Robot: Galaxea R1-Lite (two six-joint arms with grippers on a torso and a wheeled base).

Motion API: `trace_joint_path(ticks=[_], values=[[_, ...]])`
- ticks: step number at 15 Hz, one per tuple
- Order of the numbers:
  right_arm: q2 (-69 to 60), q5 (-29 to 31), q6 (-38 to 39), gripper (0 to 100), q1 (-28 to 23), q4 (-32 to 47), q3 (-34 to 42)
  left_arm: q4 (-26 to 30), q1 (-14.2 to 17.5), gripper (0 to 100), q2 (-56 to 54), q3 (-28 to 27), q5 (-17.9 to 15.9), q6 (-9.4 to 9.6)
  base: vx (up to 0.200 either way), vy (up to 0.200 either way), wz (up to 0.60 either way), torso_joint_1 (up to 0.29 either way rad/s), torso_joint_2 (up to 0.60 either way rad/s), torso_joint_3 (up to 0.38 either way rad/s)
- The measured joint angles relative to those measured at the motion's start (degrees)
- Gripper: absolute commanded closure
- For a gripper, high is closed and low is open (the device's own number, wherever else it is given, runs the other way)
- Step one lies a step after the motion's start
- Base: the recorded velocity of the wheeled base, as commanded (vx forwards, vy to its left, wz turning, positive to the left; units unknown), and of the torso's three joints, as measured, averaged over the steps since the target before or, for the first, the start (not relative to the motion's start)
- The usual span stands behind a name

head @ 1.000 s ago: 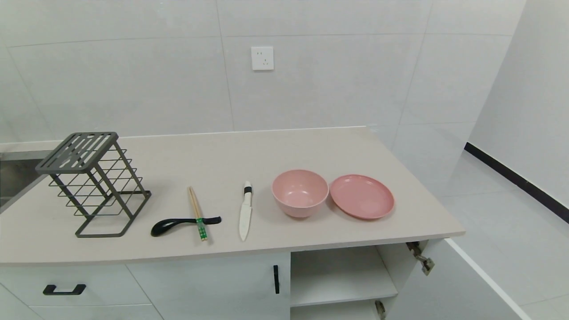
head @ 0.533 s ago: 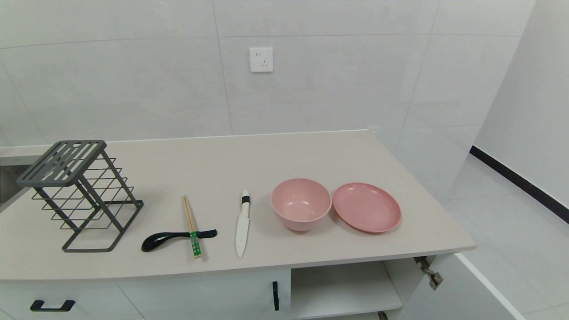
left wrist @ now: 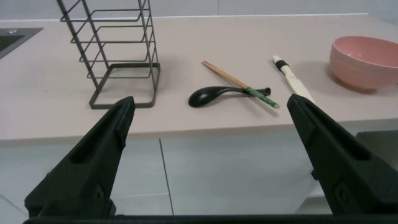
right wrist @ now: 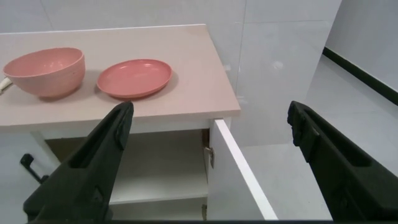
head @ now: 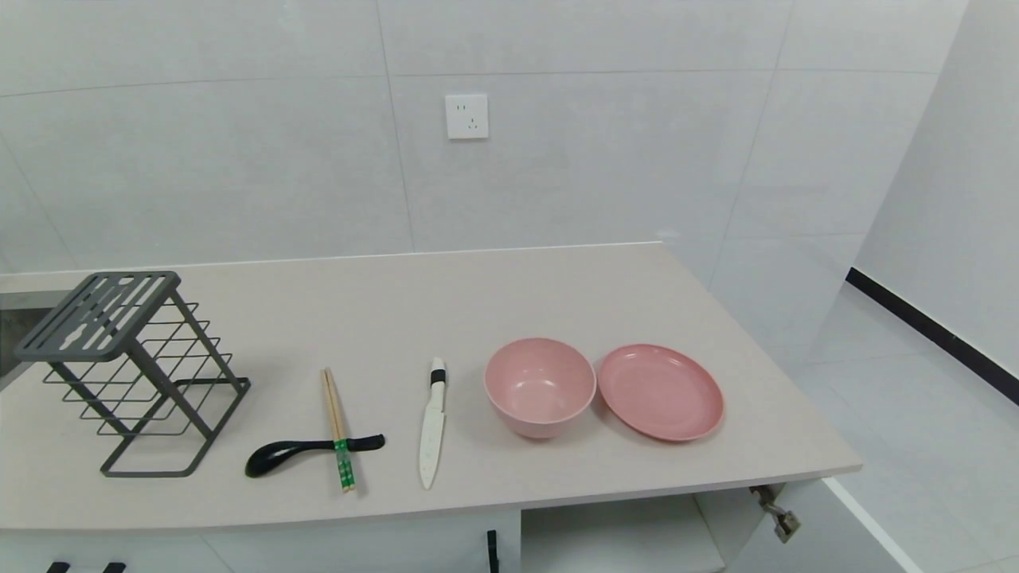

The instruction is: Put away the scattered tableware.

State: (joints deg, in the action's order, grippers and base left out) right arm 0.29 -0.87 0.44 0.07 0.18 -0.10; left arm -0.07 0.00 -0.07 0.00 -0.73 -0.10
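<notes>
Left hand (left wrist: 210,102) is spread wide, hanging off the bench's (head: 478,302) front edge and pointed at the spoon (left wrist: 214,95) and chopsticks (left wrist: 239,83) (sticks lie across the spoon's handle). Right hand (right wrist: 211,109) is spread too, off the front right corner, with the plate (right wrist: 134,78) and bowl (right wrist: 43,71) just past the edge and the open cabinet (right wrist: 161,174) below. The plate sits just beside the bowl, nearest the right end, so I'd guess the right arm takes it. Knife (head: 432,422) runs front to back, tip toward the front edge.
</notes>
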Motion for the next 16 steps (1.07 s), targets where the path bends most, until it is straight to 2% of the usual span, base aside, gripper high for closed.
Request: trace_joint_path(ticks=[11,16], values=[[0.0,-0.1,-0.1,0,0.0,-0.1,0.0,0.0,0.0,0,0.0,0.0,0.2,-0.09,0.000,0.000,0.00,0.000,0.00,0.000],[0.0,-0.1,-0.2,0,0.0,-0.1,0.0,0.0,0.0,0,0.0,0.0,0.2,-0.15,0.000,0.000,0.00,0.073,-0.15,-0.077]])
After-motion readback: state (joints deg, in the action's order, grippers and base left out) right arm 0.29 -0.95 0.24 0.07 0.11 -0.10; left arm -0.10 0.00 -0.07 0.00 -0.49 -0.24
